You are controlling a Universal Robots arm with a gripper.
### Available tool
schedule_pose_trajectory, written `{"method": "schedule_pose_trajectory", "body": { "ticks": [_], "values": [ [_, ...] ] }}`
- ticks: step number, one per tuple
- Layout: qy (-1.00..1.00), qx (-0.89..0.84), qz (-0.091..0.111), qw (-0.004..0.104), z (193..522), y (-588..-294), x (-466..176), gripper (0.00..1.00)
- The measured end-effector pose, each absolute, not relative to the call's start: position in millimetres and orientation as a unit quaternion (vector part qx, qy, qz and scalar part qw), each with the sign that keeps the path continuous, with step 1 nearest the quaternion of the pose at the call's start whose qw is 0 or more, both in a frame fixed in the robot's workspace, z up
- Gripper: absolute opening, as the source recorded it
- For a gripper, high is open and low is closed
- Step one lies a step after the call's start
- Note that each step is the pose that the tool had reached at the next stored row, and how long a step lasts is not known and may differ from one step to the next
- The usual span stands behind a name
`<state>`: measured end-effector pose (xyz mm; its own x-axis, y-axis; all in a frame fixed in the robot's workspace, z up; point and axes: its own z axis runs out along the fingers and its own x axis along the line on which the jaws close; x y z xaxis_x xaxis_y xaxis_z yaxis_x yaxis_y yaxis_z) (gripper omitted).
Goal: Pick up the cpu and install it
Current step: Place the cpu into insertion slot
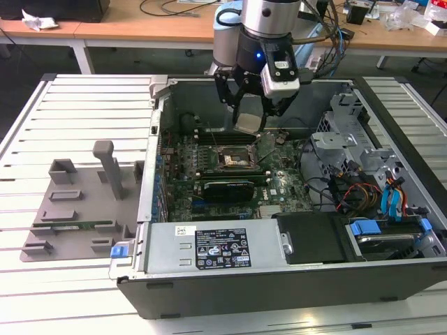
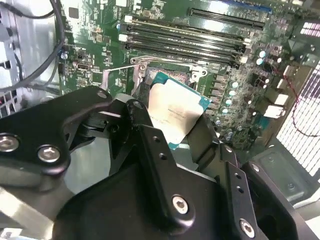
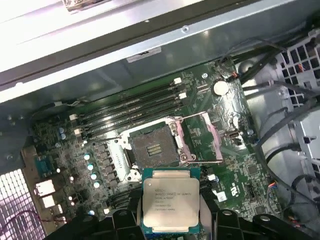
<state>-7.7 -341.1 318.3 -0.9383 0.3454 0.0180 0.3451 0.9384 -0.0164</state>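
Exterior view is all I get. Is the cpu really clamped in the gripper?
Observer: Yes. In the first wrist view the cpu is clamped in the gripper, with its silver top facing the camera.
Operator: Socket ready?
Observer: The socket is empty, and its load frame is swung open to one side.
Operator: Grip on edges or corners?
Observer: Edges. In the second wrist view the fingers press two opposite edges, and the cpu is held above the socket, not in it.
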Motion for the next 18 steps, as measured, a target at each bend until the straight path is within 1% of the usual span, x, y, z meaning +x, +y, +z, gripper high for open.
{"method": "schedule_pose_trajectory", "body": {
  "ticks": [4, 18],
  "values": [
    [-0.975, -0.222, 0.008, 0.01, 318.2, -341.1, -7.7, 0.55],
    [-0.959, -0.284, 0.011, 0.01, 318.2, -341.1, -7.5, 0.55]
  ]
}}
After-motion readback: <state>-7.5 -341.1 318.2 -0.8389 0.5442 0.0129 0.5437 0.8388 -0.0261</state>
